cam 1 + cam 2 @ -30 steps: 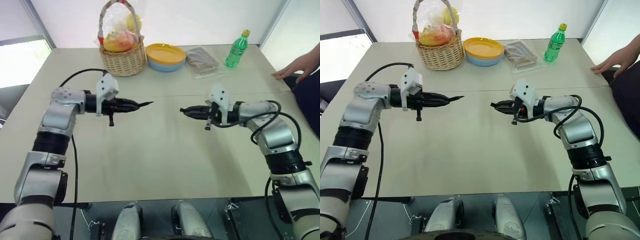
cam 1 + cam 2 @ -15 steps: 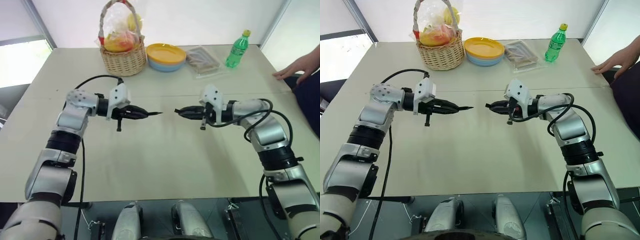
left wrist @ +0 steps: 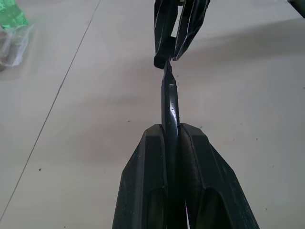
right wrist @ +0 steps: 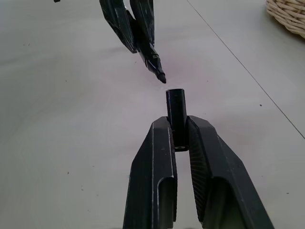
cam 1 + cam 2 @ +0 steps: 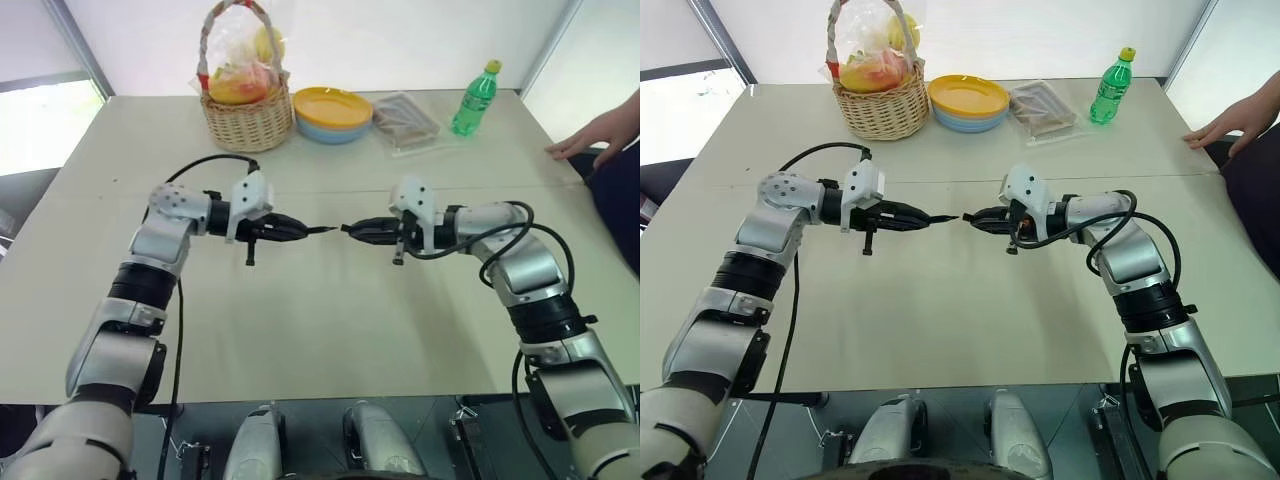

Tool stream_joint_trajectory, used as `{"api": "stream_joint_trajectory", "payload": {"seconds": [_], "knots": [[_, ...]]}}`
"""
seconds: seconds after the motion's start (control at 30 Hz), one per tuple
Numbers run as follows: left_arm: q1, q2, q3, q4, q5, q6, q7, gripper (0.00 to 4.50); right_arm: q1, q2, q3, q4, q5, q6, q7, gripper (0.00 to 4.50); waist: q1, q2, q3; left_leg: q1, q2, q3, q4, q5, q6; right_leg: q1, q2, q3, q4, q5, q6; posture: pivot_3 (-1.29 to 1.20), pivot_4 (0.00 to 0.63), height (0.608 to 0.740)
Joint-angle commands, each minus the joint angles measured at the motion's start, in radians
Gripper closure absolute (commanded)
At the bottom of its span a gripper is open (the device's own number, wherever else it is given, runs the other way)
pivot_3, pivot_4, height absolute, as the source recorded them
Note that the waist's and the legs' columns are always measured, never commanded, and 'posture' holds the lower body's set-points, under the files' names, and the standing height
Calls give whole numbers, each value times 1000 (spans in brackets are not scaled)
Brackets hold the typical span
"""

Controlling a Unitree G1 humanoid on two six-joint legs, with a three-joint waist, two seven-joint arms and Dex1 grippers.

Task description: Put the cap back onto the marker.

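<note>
Slim black marker (image 3: 170, 107) held level, pointed tip just short of short black cap (image 4: 177, 112), open end facing it

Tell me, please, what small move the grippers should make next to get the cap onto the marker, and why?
Probably a short push straight together. The left gripper is shut on the marker, the right gripper on the cap. The marker's tip points at the cap's open end across a small gap, slightly off line, so a slight re-aiming first seems wise.
</note>
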Motion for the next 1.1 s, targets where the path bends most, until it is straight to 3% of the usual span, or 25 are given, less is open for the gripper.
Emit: {"api": "stream_joint_trajectory", "payload": {"seconds": [0.03, 0.77, 1.1], "knots": [[-11, 1, 3, -35, 3, -7, 1, 4500, -1, 7, -8, -53, 11, 1, -4, 4431, -1, 0, 0, 0, 0, 0, 0, 0, 0, 0, 0, 0, 0, 0, 0, 0, 150, 740], [-63, -37, -31, 55, 57, -113, -32, 4500, 5, 19, 15, -100, 12, 27, 3, 4431, 0, 0, 0, 0, 0, 0, 0, 0, 0, 0, 0, 0, 0, 0, 0, 0, 150, 740], [-64, 46, 19, 14, 17, -57, -57, 4500, 35, -16, -8, -88, 5, 17, 2, 4431, -1, 0, 0, 0, 0, 0, 0, 0, 0, 0, 0, 0, 0, 0, 0, 0, 150, 740]]}}
